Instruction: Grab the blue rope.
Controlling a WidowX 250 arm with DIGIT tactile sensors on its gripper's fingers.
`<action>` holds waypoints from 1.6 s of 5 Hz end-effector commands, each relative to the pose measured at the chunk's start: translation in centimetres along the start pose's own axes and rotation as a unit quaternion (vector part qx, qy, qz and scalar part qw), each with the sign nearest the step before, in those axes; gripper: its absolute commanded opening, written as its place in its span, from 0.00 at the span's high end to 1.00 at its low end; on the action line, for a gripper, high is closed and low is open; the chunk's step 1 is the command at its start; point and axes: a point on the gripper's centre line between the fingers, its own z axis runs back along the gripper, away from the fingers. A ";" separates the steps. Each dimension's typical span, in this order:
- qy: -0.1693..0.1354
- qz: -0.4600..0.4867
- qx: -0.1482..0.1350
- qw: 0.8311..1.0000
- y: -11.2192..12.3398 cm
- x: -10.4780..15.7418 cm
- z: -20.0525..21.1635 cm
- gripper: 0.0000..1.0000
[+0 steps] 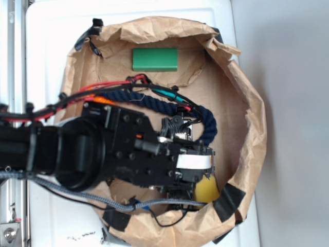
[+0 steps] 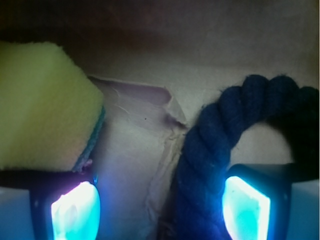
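Hovering with its jaws spread and empty, the tool (image 2: 160, 210) had the blue rope (image 2: 215, 150) against its right-hand pad in the wrist view, off-centre, its curve arching away behind that pad; a yellow sponge (image 2: 45, 105) lay opposite.

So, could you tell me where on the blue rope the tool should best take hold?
I'd take the blue rope at its bend, coming from above with the tool across the strand. The wrist view shows the open fingers beside the curve, not yet around it.
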 end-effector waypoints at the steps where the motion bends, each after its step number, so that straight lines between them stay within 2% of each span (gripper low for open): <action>1: 0.054 -0.010 -0.047 0.997 0.7 -0.1 2.8 0.00; 3: 0.069 -0.008 -0.074 0.995 3.4 0.2 4.0 0.00; 4: 0.065 -0.004 -0.075 0.995 3.7 0.3 3.6 0.00; 5: 0.059 -0.005 -0.052 0.997 2.7 0.3 2.4 0.00; 6: 0.064 0.002 -0.043 0.997 2.2 0.8 1.7 0.00; 7: 0.091 0.041 -0.054 0.994 1.5 1.1 1.0 0.00; 8: 0.105 0.103 -0.079 0.986 1.4 1.0 0.5 0.00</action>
